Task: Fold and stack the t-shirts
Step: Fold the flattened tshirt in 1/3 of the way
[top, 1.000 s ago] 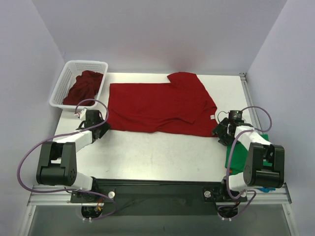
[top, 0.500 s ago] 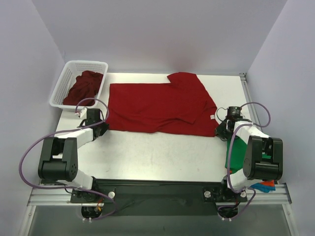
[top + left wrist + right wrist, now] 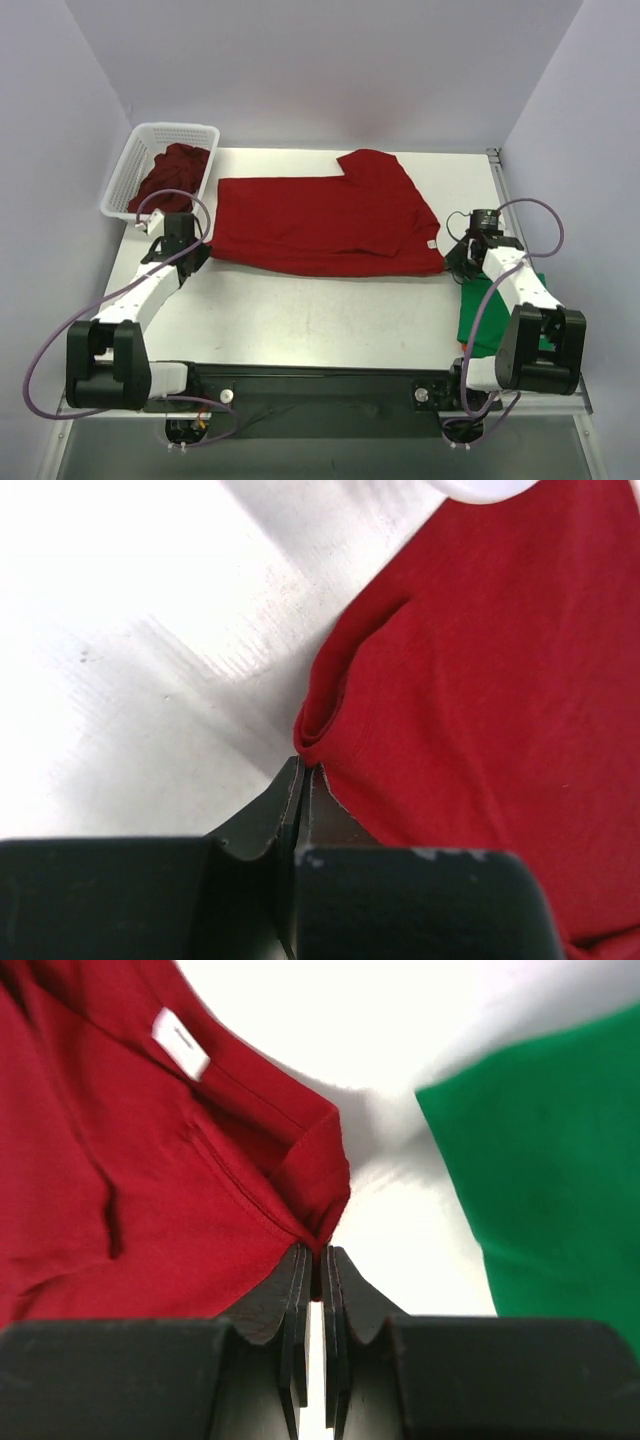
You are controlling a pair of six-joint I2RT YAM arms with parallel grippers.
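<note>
Spread red t-shirt (image 3: 320, 225): lies flat across the far half of the table (image 3: 330, 310), its long side running left to right. One sleeve sticks out at the far edge, right of the middle.
Near edge of that shirt: lifted a little at both near corners, where the two claws meet it.
Left gripper (image 3: 203, 251): at the shirt's near left corner. In the left wrist view the gripper (image 3: 300, 775) has its jaws pressed together, with the hem of the shirt (image 3: 480, 680) pinched at the tips, and a small fold of cloth stands up just beyond them.
Right gripper (image 3: 449, 262): at the shirt's near right corner. In the right wrist view the gripper (image 3: 318, 1260) is closed to a thin slit, with the corner of the red cloth (image 3: 130, 1160) caught in it.
Label (image 3: 181, 1042): a small white tag sewn on the red cloth near that right corner, also seen from above (image 3: 432, 243).
Green t-shirt (image 3: 495, 325): lies on the right side of the table under the right arm, just beside the red shirt's corner. The wrist view shows bare table between the green cloth (image 3: 540, 1160) and the red.
Basket (image 3: 175, 128): white lattice, at the far left corner, just beside the spread shirt's left end.
Bunched red t-shirt (image 3: 170, 175): crumpled inside the basket.
</note>
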